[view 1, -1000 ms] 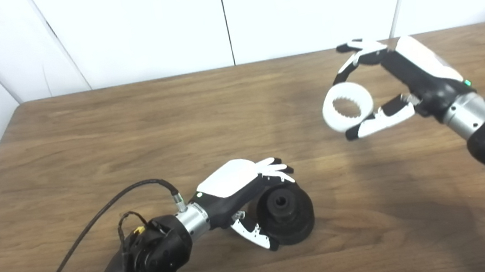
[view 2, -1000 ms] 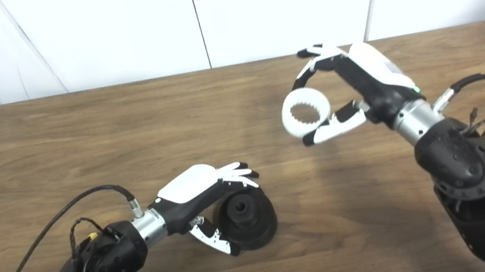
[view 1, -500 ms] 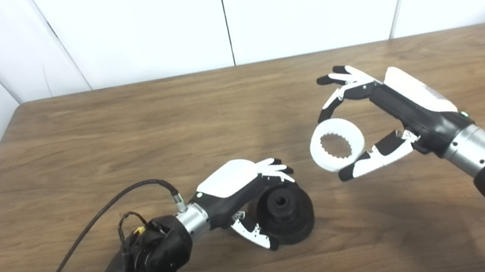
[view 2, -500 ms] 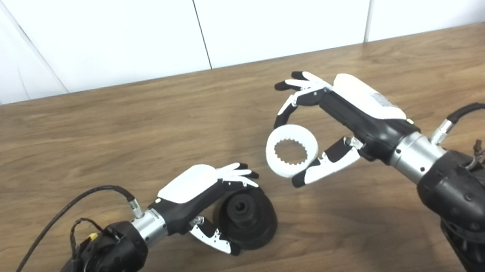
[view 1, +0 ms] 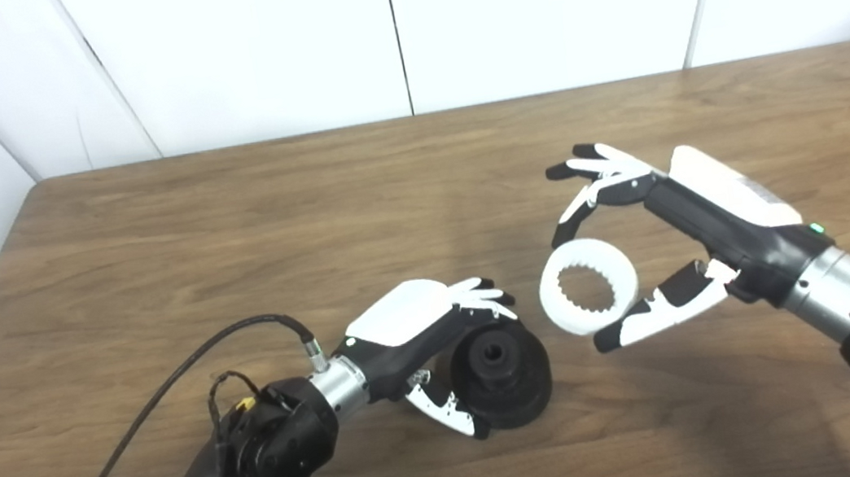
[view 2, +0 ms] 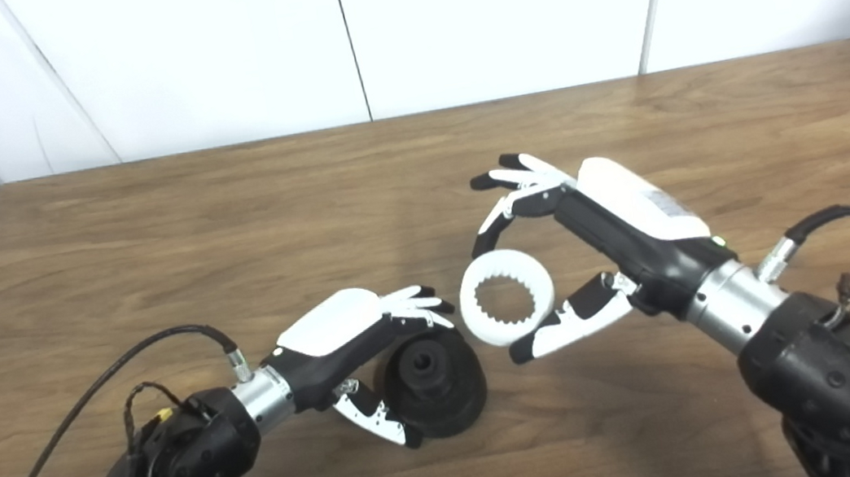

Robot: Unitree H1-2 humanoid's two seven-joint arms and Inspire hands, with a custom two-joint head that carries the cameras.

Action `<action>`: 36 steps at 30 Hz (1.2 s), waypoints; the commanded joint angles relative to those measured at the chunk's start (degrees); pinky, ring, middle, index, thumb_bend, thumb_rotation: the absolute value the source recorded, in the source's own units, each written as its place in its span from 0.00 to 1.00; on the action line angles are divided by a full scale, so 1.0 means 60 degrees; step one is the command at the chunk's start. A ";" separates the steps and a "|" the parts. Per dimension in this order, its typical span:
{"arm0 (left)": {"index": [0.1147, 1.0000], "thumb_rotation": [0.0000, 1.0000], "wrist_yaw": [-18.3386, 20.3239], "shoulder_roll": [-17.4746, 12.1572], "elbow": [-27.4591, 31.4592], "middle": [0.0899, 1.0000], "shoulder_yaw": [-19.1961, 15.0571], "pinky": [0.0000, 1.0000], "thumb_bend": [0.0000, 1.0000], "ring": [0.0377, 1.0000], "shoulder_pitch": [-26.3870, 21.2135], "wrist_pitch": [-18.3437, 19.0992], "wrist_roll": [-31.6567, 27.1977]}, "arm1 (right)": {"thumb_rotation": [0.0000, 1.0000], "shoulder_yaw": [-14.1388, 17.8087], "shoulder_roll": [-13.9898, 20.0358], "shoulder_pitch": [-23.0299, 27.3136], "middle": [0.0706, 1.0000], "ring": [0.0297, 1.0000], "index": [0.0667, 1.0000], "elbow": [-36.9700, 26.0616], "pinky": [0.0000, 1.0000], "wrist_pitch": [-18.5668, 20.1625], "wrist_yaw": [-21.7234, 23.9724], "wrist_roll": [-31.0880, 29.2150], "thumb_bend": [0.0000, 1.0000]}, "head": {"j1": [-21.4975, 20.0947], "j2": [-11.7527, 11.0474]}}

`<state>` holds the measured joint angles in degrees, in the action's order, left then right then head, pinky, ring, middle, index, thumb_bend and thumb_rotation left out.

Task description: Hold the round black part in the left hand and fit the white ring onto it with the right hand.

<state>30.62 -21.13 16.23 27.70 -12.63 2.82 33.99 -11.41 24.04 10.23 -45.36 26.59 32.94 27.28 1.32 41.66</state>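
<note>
A brown wood-grain worktop (view 1: 225, 215) runs back to white wall panels (view 1: 397, 29), its far edge and left corner in view. Most of the surface lies bare, with broad open room at the back and left. Near the front, the left hand (view 1: 422, 337) is closed around the black part (view 1: 500, 372), which rests upright on the worktop. Just right of it, raised and not touching, the right hand (view 1: 639, 243) pinches the white ring (view 1: 589, 297) between fingers above and thumb below. A black cable (view 1: 168, 404) loops off the left arm.
</note>
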 commanded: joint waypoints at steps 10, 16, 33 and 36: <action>0.43 0.07 0.0300 -0.0012 -0.0163 0.91 0.0232 0.89 0.52 0.98 0.0032 0.0065 0.0207 | 0.15 -0.0467 -0.0387 0.0166 0.88 0.98 0.45 0.0384 0.86 -0.0435 -0.0210 0.0375 0.52 | 0.0001 0.0076; 0.43 0.07 0.0310 -0.0028 -0.0174 0.91 0.0235 0.90 0.52 0.98 0.0014 0.0053 0.0202 | 0.15 -0.0735 -0.0603 0.0163 0.88 0.98 0.45 0.0608 0.85 -0.0566 -0.0258 0.0639 0.52 | -0.0001 0.0109; 0.43 0.07 0.0258 -0.0030 -0.0125 0.90 0.0232 0.89 0.52 0.97 0.0042 -0.0069 0.0183 | 0.15 -0.1536 -0.0958 0.0164 0.87 0.98 0.45 0.0972 0.91 -0.0881 -0.0096 0.1347 0.52 | -0.0009 0.0159; 0.43 0.07 0.0286 -0.0030 -0.0112 0.91 0.0265 0.88 0.52 0.97 0.0037 -0.0039 0.0248 | 0.15 -0.1635 -0.0978 0.0199 0.87 0.99 0.45 0.1023 0.91 -0.0890 -0.0074 0.1409 0.52 | 0.0003 0.0157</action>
<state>30.71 -21.13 16.25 27.76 -12.74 2.71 34.01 -21.32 18.69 9.83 -38.60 23.32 32.97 35.31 1.32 42.54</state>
